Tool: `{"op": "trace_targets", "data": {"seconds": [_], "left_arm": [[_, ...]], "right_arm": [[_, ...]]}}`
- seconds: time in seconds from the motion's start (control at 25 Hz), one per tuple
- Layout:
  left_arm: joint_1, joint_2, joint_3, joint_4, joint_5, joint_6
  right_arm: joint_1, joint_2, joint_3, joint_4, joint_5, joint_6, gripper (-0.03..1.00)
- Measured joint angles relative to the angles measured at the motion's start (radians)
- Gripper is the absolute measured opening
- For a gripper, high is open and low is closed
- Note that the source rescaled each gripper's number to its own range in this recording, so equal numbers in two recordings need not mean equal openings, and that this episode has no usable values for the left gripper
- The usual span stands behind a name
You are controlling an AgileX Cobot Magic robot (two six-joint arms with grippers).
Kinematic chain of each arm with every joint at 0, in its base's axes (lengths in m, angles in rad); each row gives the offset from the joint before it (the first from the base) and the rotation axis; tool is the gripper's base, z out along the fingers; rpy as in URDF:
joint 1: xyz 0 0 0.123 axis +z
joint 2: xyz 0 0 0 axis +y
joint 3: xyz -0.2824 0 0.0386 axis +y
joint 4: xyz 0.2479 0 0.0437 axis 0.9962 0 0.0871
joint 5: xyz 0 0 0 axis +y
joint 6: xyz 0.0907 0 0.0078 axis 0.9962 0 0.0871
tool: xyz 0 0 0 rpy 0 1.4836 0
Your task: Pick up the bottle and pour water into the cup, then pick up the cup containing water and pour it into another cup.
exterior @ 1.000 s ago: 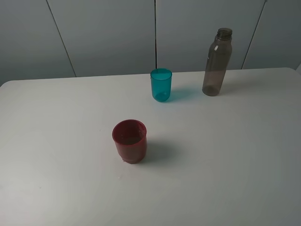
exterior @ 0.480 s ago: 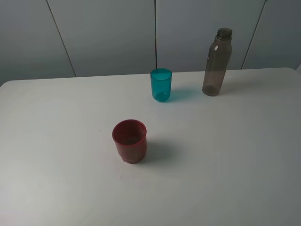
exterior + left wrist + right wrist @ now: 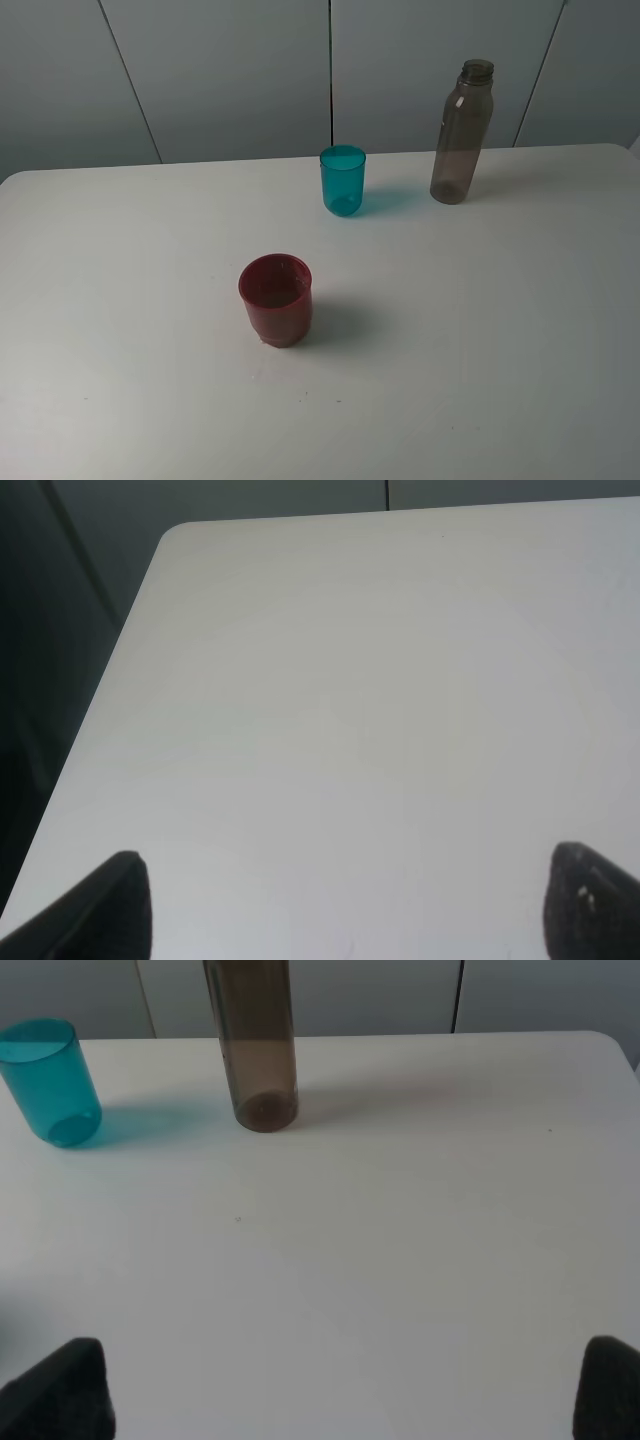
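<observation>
The tall smoky grey-brown bottle (image 3: 462,132) stands uncapped at the back right of the white table (image 3: 480,330). The teal tumbler (image 3: 343,180) stands upright to its left. The dark-red cup (image 3: 276,299) stands nearer the front, left of centre. Neither gripper shows in the exterior view. The right wrist view shows the bottle's lower part (image 3: 256,1045) and the teal cup (image 3: 48,1080) ahead of my open right gripper (image 3: 340,1385), well apart from both. My left gripper (image 3: 360,905) is open over bare table (image 3: 350,680) near its corner, with nothing between its fingertips (image 3: 115,895).
Grey wall panels (image 3: 220,70) rise behind the table's back edge. The table's rounded back left corner (image 3: 175,535) shows in the left wrist view, with dark floor beyond the edge.
</observation>
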Motion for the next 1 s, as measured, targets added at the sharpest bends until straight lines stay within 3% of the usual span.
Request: {"op": "trace_targets", "data": {"seconds": [0.24, 0.68, 1.0], "left_arm": [[0.000, 0.000, 0.000, 0.000, 0.000, 0.000], [0.000, 0.000, 0.000, 0.000, 0.000, 0.000], [0.000, 0.000, 0.000, 0.000, 0.000, 0.000]], "right_arm": [[0.000, 0.000, 0.000, 0.025, 0.000, -0.007, 0.99], [0.000, 0.000, 0.000, 0.116, 0.000, -0.123, 0.99], [0.000, 0.000, 0.000, 0.128, 0.000, -0.128, 0.99]]}}
